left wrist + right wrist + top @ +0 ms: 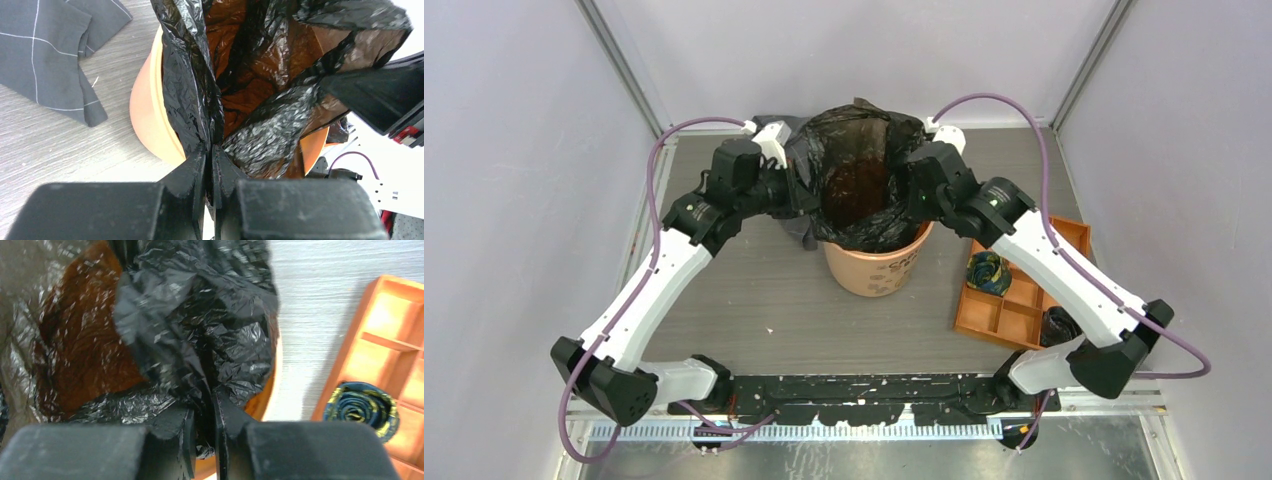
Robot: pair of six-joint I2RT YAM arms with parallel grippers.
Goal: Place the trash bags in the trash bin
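Observation:
The black trash bag [859, 150] hangs open inside the orange trash bin [874, 268], its mouth stretched wide above the rim. My left gripper [802, 195] is at the bag's left edge. In the left wrist view this gripper [210, 150] is shut on a fold of the bag [190, 90] just over the bin's wall [150, 110]. My right gripper [909, 185] is at the bag's right edge. In the right wrist view its jaws [207, 395] stand close together with bunched film of the bag [200, 315] pinched between them, beside the bin's rim [272, 375].
A grey checked cloth [774, 128] lies behind and left of the bin, also seen as cloth [45, 60] on the table. An orange compartment tray [1014, 300] sits at the right with a coiled bundle [989, 272] and a dark bundle [1056, 322] in it.

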